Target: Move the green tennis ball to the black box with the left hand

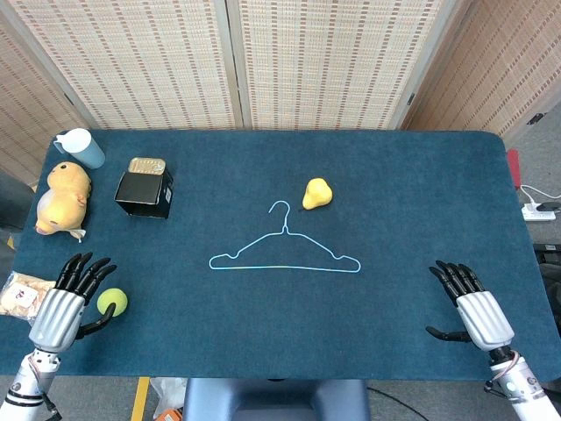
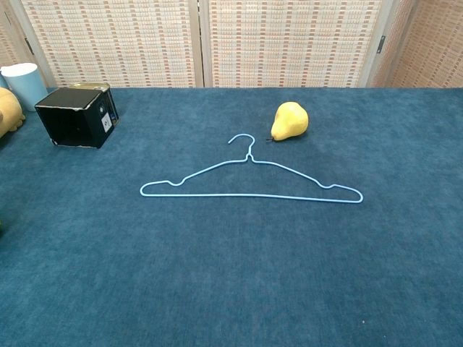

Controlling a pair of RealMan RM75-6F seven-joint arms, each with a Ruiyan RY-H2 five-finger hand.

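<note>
The green tennis ball (image 1: 112, 303) lies on the blue table near its front left corner. My left hand (image 1: 72, 296) hovers just left of it, fingers stretched forward and apart, thumb curving under the ball's near side; it grips nothing. The black box (image 1: 145, 194) stands farther back on the left, its open side facing front in the chest view (image 2: 75, 116). My right hand (image 1: 472, 305) hovers at the front right, fingers spread, empty. The chest view shows neither hand, nor the ball.
A light-blue wire hanger (image 1: 285, 254) lies mid-table, a yellow pear (image 1: 317, 194) behind it. Behind the box is a tin can (image 1: 147, 165). A plush duck (image 1: 63, 197), a blue cup (image 1: 81, 147) and a snack packet (image 1: 19, 295) line the left edge.
</note>
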